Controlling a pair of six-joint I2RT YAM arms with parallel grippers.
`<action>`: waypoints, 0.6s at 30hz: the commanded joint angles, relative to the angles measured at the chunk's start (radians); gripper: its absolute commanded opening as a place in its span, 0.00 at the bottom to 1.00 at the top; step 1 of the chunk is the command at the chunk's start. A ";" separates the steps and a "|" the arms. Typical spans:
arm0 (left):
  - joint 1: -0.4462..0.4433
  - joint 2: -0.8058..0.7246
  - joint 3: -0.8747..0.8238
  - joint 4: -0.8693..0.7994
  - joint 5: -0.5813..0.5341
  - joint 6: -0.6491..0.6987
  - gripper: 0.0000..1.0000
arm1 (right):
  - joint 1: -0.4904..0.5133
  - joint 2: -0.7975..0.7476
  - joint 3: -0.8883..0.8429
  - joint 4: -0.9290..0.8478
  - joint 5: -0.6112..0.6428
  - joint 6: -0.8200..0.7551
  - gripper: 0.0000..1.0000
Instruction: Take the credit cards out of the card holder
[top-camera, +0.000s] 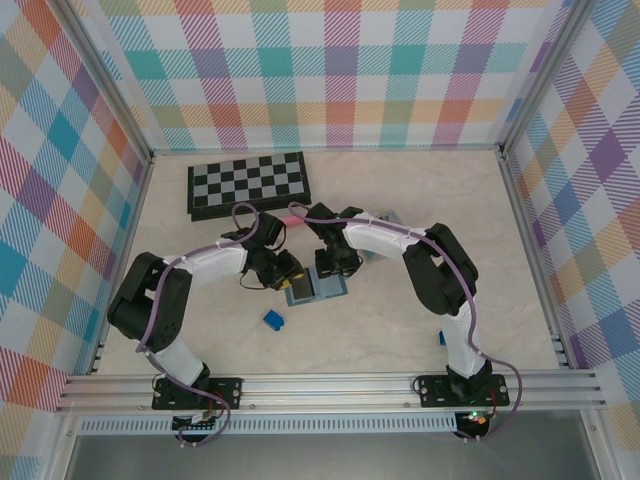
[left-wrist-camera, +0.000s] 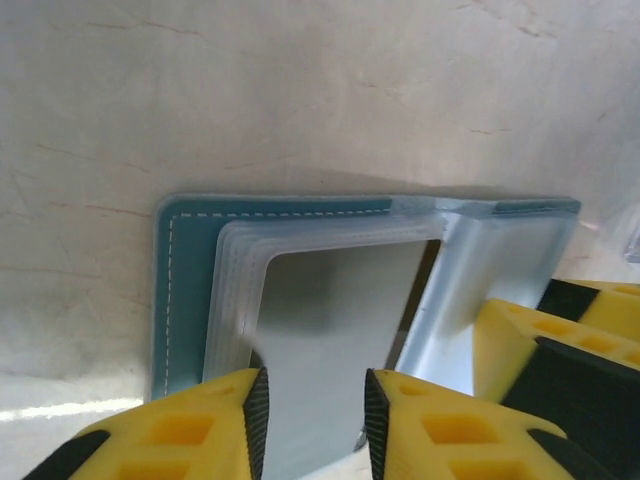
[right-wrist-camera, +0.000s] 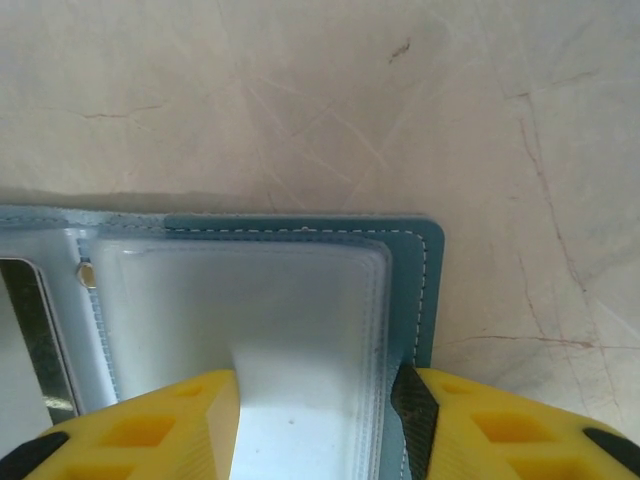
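The slate-blue card holder (top-camera: 318, 289) lies open flat on the table between the two grippers. A grey credit card (left-wrist-camera: 330, 330) sticks partly out of the clear pockets of its left half (left-wrist-camera: 185, 290). My left gripper (left-wrist-camera: 315, 420) hovers low over that card's near end, jaws a narrow gap apart, the card's flat face showing between them. My right gripper (right-wrist-camera: 320, 420) stands over the right half (right-wrist-camera: 410, 260), jaws apart across the clear sleeves (right-wrist-camera: 240, 290). Its right pad (right-wrist-camera: 412, 410) touches the cover's edge. Whether either gripper pinches anything is unclear.
A folding chessboard (top-camera: 247, 183) lies at the back of the table. A small blue block (top-camera: 273, 319) sits just in front of the holder, another (top-camera: 441, 338) by the right arm. The right gripper's yellow finger (left-wrist-camera: 560, 330) crowds the left wrist view. Checkered walls enclose the table.
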 joint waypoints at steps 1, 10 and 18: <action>-0.010 0.033 -0.017 0.010 0.014 -0.010 0.29 | 0.000 0.013 0.001 -0.011 -0.024 -0.011 0.48; -0.011 0.053 -0.025 -0.010 -0.007 0.004 0.19 | 0.000 0.017 0.004 0.011 -0.130 -0.044 0.27; -0.011 0.059 -0.033 -0.016 -0.017 0.017 0.16 | -0.002 0.010 0.002 0.055 -0.244 -0.054 0.16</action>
